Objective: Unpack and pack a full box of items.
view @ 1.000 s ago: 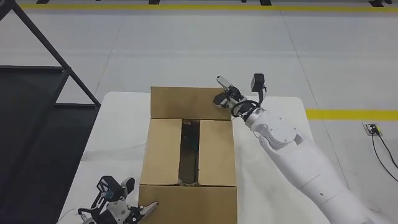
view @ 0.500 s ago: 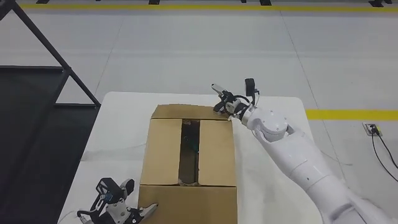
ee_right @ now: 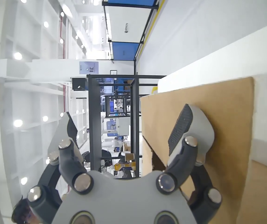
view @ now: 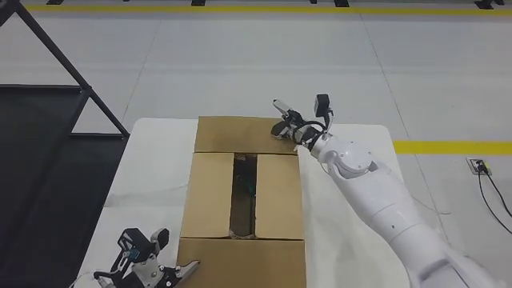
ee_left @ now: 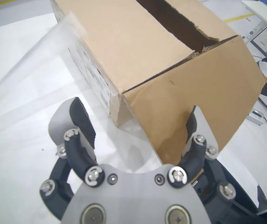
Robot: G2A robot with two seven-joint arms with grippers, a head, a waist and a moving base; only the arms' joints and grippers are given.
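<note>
The right gripper point(ee_right: 126, 115) has its jaws spread wide and clamps nothing; one finger point(ee_right: 189, 127) lies across the face of the far flap point(ee_right: 217, 117), while the other stands clear past the flap's edge; this reads as a push to fold the flap back, not a pinch. In the top view this gripper point(view: 280, 118) sits at the far right corner of the box point(view: 210, 196), where the far flap point(view: 240, 134) is turned away from the opening.

The left gripper point(ee_left: 135, 106) is also wide open and empty; it sits low, just beside the box's near left corner point(ee_left: 121, 94), with the near flap point(ee_left: 194, 89) jutting out in front of it; from the top view it point(view: 178, 271) seems placed to catch that flap or steady the box.

The box stands in the middle of the white table point(view: 156, 160); its two long flaps lie over the top with a dark slot point(view: 244, 192) between them, so the contents are mostly hidden; I judge the unpacking barely begun, with the long flaps the next to lift.
</note>
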